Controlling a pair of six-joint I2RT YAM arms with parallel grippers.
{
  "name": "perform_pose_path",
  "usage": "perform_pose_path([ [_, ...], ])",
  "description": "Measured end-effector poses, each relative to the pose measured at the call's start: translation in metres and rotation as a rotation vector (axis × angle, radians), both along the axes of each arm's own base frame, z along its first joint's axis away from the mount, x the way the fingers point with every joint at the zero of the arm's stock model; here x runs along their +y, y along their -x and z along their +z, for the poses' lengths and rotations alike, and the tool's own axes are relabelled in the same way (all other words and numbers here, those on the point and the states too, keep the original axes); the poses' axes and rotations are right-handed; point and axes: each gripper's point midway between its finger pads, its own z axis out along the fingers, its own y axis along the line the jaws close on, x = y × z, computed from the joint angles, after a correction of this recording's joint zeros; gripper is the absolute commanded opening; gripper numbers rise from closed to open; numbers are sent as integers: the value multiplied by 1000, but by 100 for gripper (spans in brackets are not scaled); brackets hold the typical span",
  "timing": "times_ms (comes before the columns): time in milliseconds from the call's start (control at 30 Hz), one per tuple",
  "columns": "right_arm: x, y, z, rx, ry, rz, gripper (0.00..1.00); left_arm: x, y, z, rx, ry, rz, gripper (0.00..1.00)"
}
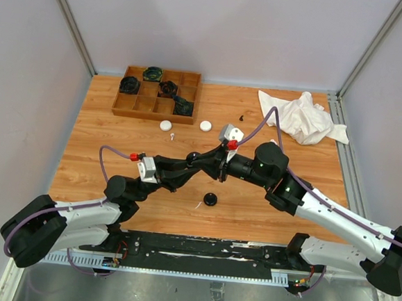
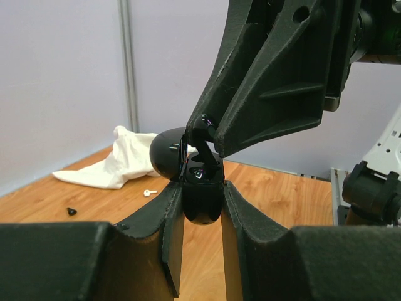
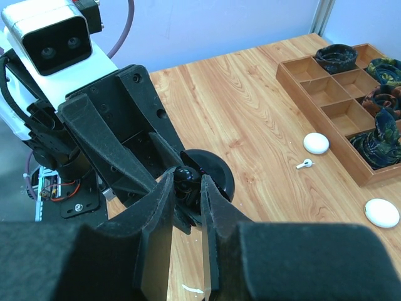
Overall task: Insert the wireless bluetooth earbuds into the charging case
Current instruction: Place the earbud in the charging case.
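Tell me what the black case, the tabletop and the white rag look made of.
Black case: glossy hard plastic, probably, by its sharp highlights.
Tabletop: wood or wood-look laminate, matte; plank grain shows.
White rag: soft cloth, crumpled into folds.

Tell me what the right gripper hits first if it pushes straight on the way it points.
The right gripper would meet the open black charging case clamped in the left gripper; the black earbud it pinches likely touches first.

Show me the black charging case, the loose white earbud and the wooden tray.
black charging case point(image 2: 202, 204): left wrist view, lower shell.
white earbud point(image 3: 304, 164): right wrist view, its middle.
wooden tray point(image 3: 341, 116): right wrist view, empty compartment floor.
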Motion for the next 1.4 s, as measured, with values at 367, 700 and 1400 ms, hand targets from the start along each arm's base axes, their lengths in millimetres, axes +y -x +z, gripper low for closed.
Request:
perform_pose_path([
  [367, -3, 2, -2, -35, -48, -1, 21, 3, 4, 3, 26, 39, -18, 0],
  [700, -2, 2, -5, -41, -41, 5, 41, 3, 3, 5, 22, 50, -15, 0],
  [1400, -31, -11, 1, -110, 29, -127, 71, 2, -2, -4, 33, 33, 2, 0],
])
